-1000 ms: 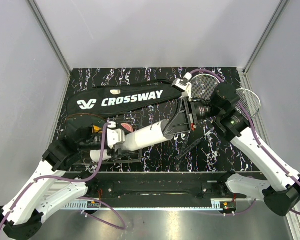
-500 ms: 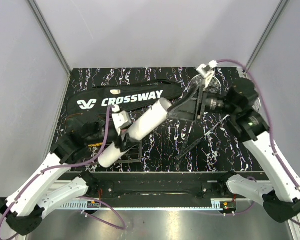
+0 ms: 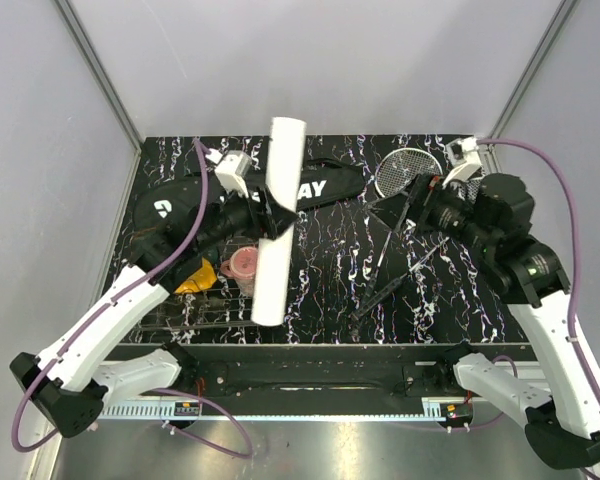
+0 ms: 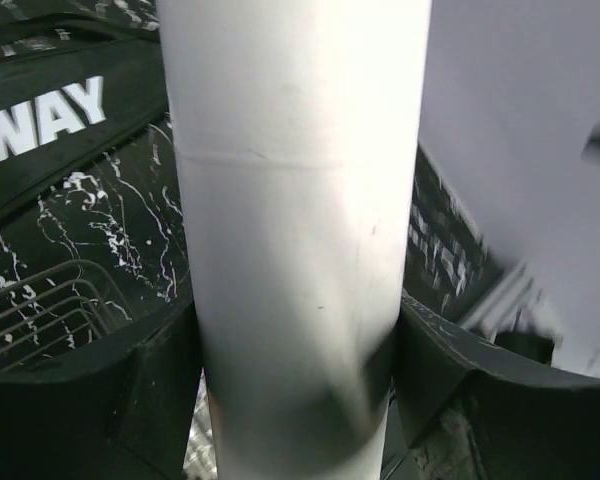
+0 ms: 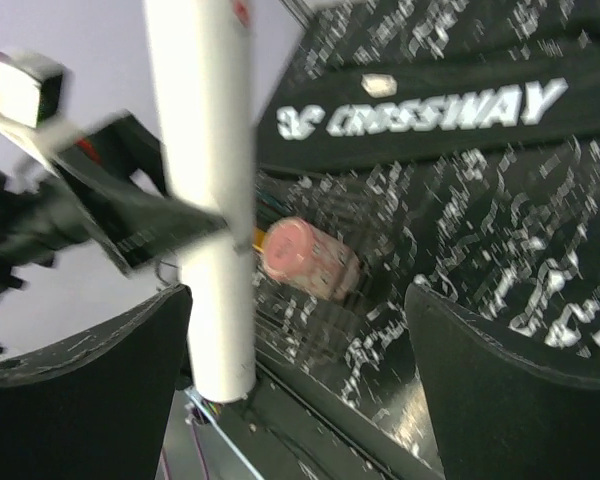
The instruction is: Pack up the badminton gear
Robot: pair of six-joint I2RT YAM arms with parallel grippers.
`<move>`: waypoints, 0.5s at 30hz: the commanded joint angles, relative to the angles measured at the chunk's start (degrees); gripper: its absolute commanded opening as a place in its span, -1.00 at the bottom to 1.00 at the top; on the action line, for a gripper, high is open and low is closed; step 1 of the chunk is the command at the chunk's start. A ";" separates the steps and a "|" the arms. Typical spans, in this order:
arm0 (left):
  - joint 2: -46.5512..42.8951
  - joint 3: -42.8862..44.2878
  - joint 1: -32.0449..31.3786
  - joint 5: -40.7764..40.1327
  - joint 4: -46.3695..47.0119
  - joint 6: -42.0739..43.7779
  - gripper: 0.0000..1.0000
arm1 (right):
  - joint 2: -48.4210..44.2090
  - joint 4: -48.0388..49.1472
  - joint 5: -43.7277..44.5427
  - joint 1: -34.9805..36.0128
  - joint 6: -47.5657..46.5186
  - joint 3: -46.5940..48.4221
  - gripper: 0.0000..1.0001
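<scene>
From above: the left gripper (image 3: 268, 215) is clamped on the middle of the white tube (image 3: 283, 160), lifted over the black bag (image 3: 325, 185). The right gripper (image 3: 405, 207) has just let go and pulled back. Left wrist: the tube sits squeezed between both fingers (image 4: 80, 390). Right wrist: jaws wide apart (nothing inside), so the left gripper carries it alone now.

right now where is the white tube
The white tube is left of centre in the top view, clamped in the left gripper and held up across the black CROSSWAY bag, its near end beside the pink cup.
</scene>
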 commanded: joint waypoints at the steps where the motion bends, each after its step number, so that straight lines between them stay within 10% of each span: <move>1: 3.65 4.90 2.36 -15.68 11.44 -20.94 -1.00 | 0.56 -4.21 4.60 -0.11 -4.04 -4.76 0.85; 15: 47.85 45.08 9.56 -53.51 -10.35 -64.82 -1.00 | -6.12 -7.99 9.44 -0.20 -7.65 -8.10 0.88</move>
